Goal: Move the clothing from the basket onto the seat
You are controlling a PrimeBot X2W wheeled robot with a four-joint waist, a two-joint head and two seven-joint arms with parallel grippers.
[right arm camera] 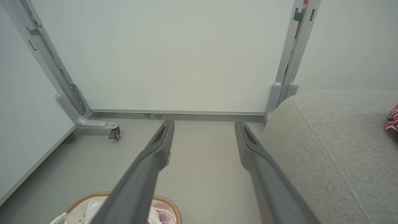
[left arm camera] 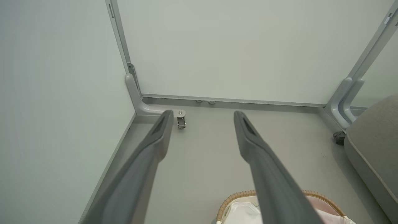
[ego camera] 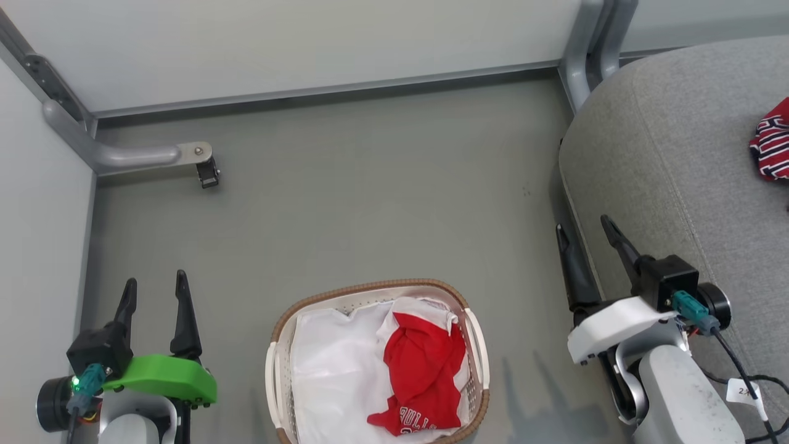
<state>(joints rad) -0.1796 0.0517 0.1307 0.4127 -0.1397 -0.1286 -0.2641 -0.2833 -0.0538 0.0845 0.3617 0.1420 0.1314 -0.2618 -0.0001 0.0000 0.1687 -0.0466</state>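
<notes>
Both hands are idle and hold nothing. My left hand hangs over the floor to the left of the basket, its two fingers spread wide. My right hand hangs at the left edge of the seat, fingers likewise wide apart. The clothing to collect, a crumpled red jersey with white lettering, lies in the right half of the basket on top of the white sheet. A second red striped garment lies on the seat at the far right. I judge the step in hand to be the reach into the basket. To do it well, I would bring one hand directly above the highest fold of red fabric, fingers pointing down, lower until both fingertips bracket that fold, then close on red cloth alone. The sheet lies under and around the jersey, so a deep or off-centre pinch risks lifting it too. I would lift clear of the brown rim before swinging right toward the seat.
</notes>
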